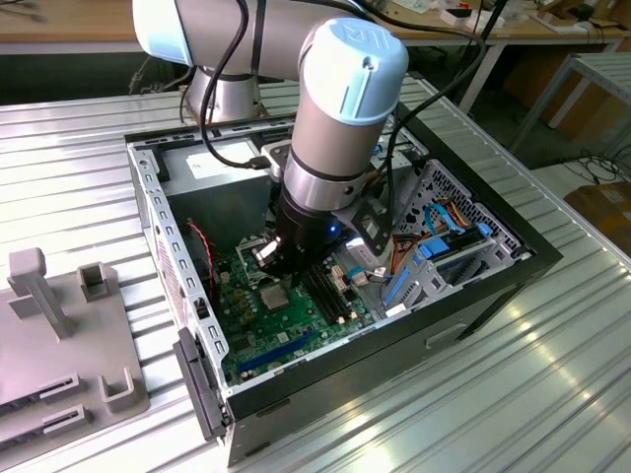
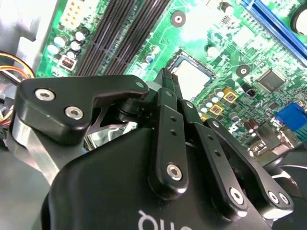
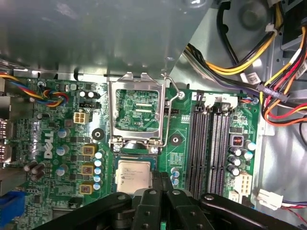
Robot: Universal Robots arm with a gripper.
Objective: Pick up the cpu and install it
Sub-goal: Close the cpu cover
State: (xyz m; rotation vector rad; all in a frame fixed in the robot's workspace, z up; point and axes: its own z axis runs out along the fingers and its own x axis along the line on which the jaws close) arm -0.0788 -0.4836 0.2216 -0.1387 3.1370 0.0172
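1. by my reading you are at the install end of the task: the cpu (image 3: 134,176) lies flat in its seat on the green motherboard (image 3: 57,143). it is just beside the hinged socket frame (image 3: 139,112), which stands open.
2. the end effector (image 3: 161,180) hangs at the cpu's edge on the side toward the memory slots (image 3: 211,143). its fingers are pinched together and i see nothing between them, so i judge it has hold of nothing. i cannot tell whether the tips touch the chip.
3. any further move here calls for small, straight motion. the open frame is close on one side and the slots on the other, and a sideways push could skew the chip in its seat.
4. the first wrist view gives you most of the cpu's top, the raised frame and the bundled cables (image 3: 249,62). the second wrist view looks along the fingers from behind, with their linkages covering part of the chip.
5. the exterior view gives you the setting: the arm reaches down into the open computer case (image 1: 473,286) on the ribbed surface (image 1: 552,394). a grey fixture (image 1: 59,325) sits well apart on the exterior view's left.
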